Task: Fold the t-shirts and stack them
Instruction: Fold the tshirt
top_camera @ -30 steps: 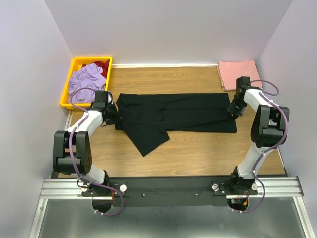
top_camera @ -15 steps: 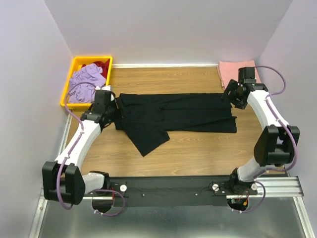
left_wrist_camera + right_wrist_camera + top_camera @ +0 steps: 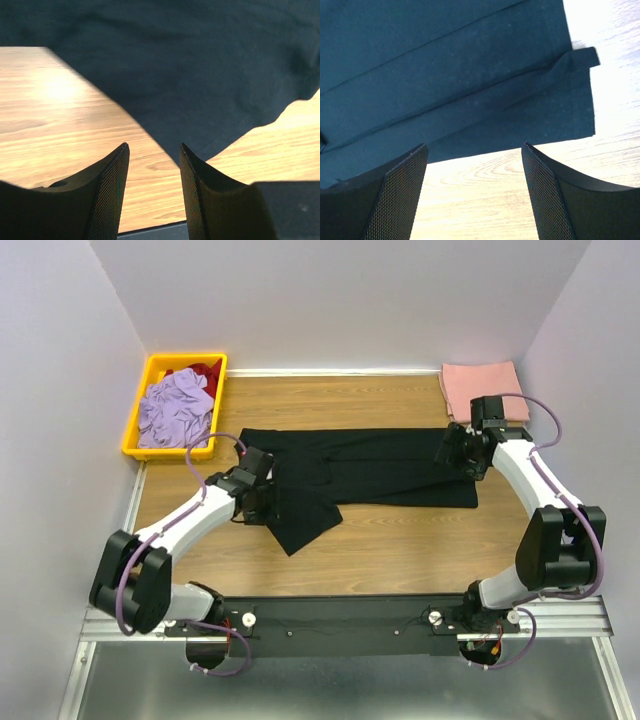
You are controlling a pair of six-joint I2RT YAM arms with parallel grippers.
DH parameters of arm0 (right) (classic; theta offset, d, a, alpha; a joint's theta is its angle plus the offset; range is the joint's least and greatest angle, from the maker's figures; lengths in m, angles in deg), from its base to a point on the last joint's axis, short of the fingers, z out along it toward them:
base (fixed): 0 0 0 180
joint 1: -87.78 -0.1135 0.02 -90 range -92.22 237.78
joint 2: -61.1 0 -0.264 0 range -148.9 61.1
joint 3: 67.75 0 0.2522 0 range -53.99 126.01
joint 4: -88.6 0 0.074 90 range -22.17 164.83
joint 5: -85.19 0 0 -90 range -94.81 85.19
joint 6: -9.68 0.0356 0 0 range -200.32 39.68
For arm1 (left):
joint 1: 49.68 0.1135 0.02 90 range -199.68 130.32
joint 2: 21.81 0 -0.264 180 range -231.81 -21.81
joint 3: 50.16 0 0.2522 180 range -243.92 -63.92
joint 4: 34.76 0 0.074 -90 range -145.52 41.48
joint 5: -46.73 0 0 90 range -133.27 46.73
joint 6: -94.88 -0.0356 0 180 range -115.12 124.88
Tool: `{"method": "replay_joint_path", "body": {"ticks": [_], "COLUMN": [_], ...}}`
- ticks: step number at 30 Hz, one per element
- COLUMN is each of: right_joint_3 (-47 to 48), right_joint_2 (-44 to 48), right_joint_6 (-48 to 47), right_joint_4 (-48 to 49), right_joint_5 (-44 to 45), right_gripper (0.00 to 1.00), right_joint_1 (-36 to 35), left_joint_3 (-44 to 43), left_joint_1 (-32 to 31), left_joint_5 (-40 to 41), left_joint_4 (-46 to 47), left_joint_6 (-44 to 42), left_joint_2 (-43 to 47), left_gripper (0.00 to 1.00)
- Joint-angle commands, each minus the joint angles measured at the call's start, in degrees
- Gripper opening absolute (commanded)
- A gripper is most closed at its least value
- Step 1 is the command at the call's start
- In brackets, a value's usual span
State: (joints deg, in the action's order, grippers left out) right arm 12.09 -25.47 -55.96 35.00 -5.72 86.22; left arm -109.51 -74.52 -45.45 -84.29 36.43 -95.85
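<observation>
Now, step: looks like mid-fold on black shirt (image 3: 380, 468).
Black shirt: lies as a long band across centre of table (image 3: 400, 550), with one flap (image 3: 300, 520) poking toward near edge at left end.
Left gripper (image 3: 152, 147): jaws apart, nothing between; hovers low with flap's tip just ahead of the gap, bare wood under fingertips.
Right gripper (image 3: 475, 147): jaws wide apart, empty; hangs over band's right end, near hem corner.
Pink shirt (image 3: 483, 388): folded, far right corner, near band's right end.
Bin (image 3: 130, 440): far left, holds lavender and red garments; not needed for this step.
Next move, likely: tuck flap onto band, then fold band end to end.
Grip: come down on flap's outer corner, pinch that layer only, keep clear of layers beneath.
Carry: lift low, lay flap flat inside band's edges; avoid dragging across wood, to keep band square.
Right side: hold right hem down while left works.
Risk: slipping or bunching of soft cloth; catching two layers probably undoes the lengthwise fold.
Stack: belongs on pink shirt once folded to a rectangle.
</observation>
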Motion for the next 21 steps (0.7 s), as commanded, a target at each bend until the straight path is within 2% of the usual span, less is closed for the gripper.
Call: {"method": "replay_joint_path", "body": {"ticks": [1, 13, 16, 17, 19, 20, 21], "right_joint_3": [-1.1, -4.7, -5.7, -5.9, -6.0, -5.9, -5.8], "right_joint_2": [0.7, 1.0, 0.8, 0.7, 0.6, 0.7, 0.7], "right_joint_6": [-1.2, -1.2, -0.5, -0.4, -0.5, -0.5, -0.6], "right_joint_4": [1.9, 3.8, 4.8, 4.9, 4.9, 4.9, 4.9], "right_joint_5": [-3.7, -7.5, -8.5, -8.7, -8.6, -8.4, -8.4], "right_gripper": [0.82, 0.82, 0.82, 0.82, 0.82, 0.82, 0.82], "right_joint_1": [-0.2, -0.2, -0.1, -0.2, -0.3, -0.2, -0.3], "left_joint_3": [-1.7, -2.3, -2.2, -2.5, -2.9, -3.7, -4.3], "left_joint_1": [-2.3, -5.6, -6.3, -6.3, -6.3, -6.3, -6.2], "left_joint_5": [-2.0, -0.9, -0.8, -0.6, 0.2, 0.7, 1.7], "left_joint_4": [0.5, 1.9, 2.2, 2.0, 1.8, 1.3, 1.1], "left_joint_6": [0.6, -0.2, -0.1, -0.2, 0.0, 0.1, 0.2], "left_joint_2": [-4.6, -14.5, -15.5, -16.0, -16.0, -15.6, -15.4], "left_gripper": [0.52, 0.50, 0.39, 0.25, 0.08, 0.00, 0.00]}}
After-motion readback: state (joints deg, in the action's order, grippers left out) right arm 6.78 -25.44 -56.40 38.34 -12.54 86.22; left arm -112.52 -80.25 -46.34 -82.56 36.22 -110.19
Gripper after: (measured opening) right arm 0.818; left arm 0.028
